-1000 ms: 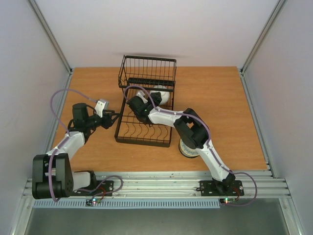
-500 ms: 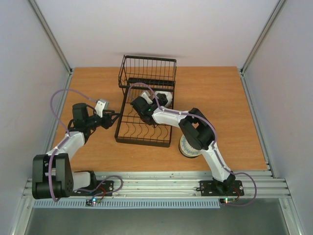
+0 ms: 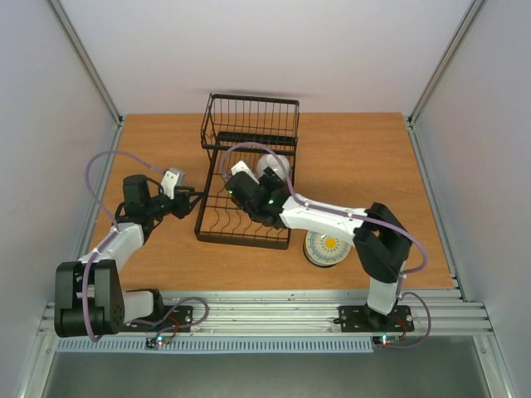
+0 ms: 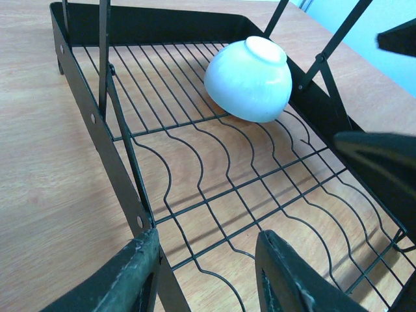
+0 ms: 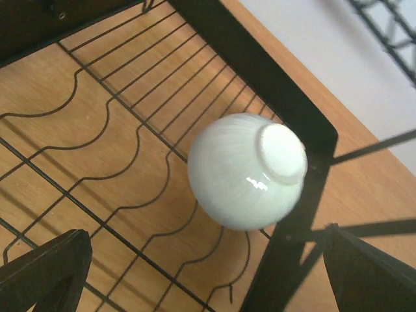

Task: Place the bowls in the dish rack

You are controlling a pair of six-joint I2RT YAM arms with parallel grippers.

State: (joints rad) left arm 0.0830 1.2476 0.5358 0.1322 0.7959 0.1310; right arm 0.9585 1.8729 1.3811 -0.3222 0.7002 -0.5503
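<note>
Right gripper (image 5: 208,276) gapes wide, empty; left gripper (image 4: 211,273) half-open, empty, beside the black wire dish rack (image 4: 84,110). A bump could roll the pale green ceramic bowl (image 5: 237,175) (foot-up, tilted).

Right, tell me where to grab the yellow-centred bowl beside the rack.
Probably the rim, from straight above, on the side away from the dish rack. The yellow-centred bowl sits upright, mouth up, so one finger can drop inside, one outside.

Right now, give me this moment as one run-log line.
pale green round ceramic bowl: foot-up in black wire dish rack | right jaws: open, clear of it | yellow-centred bowl: beside rack
</note>
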